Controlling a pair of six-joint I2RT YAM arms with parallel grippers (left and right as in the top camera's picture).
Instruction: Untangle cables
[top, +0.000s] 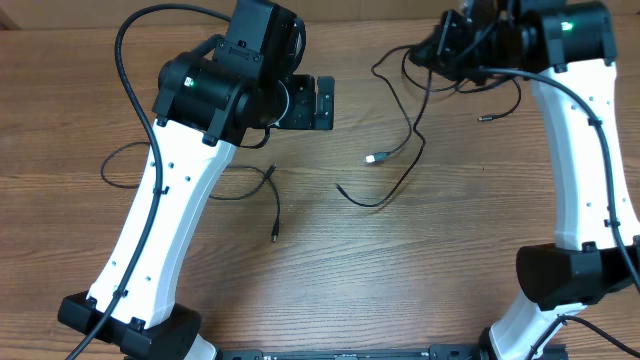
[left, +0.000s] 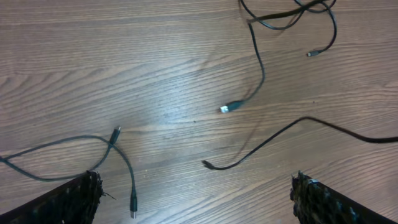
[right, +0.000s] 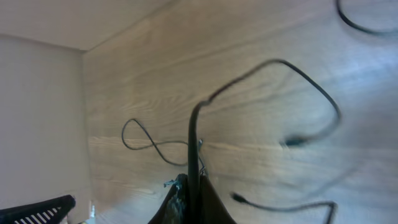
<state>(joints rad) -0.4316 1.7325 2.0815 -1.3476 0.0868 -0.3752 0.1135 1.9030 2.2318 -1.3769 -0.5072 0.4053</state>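
**Right claw clenched on a cord, left claw gaping**

The right gripper (right: 189, 194), up over the far right of the wooden table (top: 450, 260), is pinched tight on 1 of the thin black cables (right: 194, 134), which hangs down from between its fingers and loops away. Strands trail down from that grip onto the wood. 1 ends in a silver plug (top: 372, 158), 1 in a small dark plug (top: 485, 118), and a curved strand (top: 398, 187) lies just beside the silver plug. The left gripper (left: 196, 180) hangs spread wide, grasping nothing. 1 loose cable (top: 270, 190) lies partly under the left arm, well apart from the others.
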